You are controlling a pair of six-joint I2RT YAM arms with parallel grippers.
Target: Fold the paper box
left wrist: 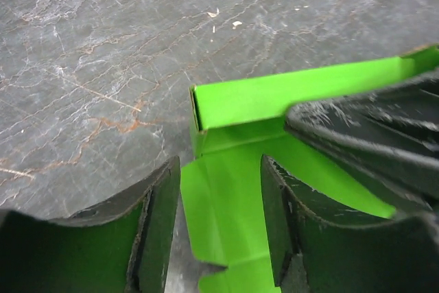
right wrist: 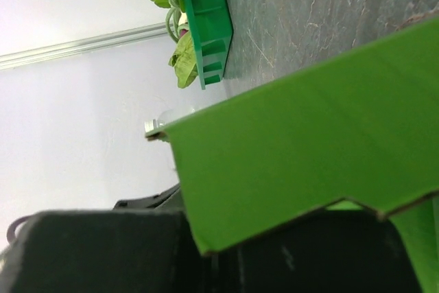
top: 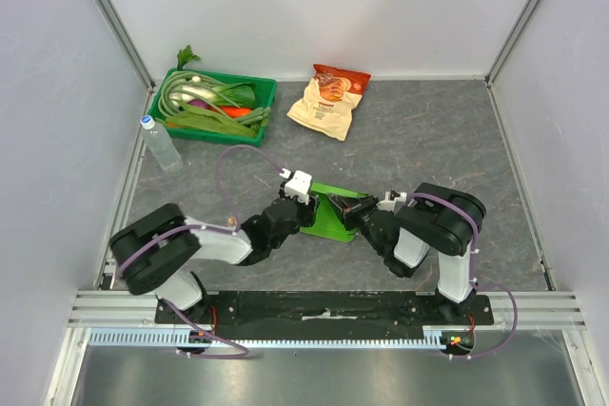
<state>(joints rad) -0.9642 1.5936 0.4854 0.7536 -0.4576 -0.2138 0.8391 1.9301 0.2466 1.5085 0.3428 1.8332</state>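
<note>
The paper box [top: 328, 219], bright lime green with creased flaps, lies on the dark table between the two arms. My left gripper [top: 306, 204] is at its left end and stands open. In the left wrist view a flat flap of the paper box [left wrist: 226, 197] lies between the left gripper's [left wrist: 219, 228] black fingers [left wrist: 154, 231], and a raised side wall stands beyond them. My right gripper [top: 360, 208] is shut on the box's right edge. In the right wrist view a green panel of the paper box [right wrist: 309, 142] rises from the right gripper's [right wrist: 216, 259] closed jaws.
A darker green tray [top: 267, 94] of vegetables stands at the back left, also seen as the tray [right wrist: 206, 18] in the right wrist view. A beige-and-red snack bag [top: 328, 102] lies at the back centre. A water bottle [top: 160, 145] lies by the left wall.
</note>
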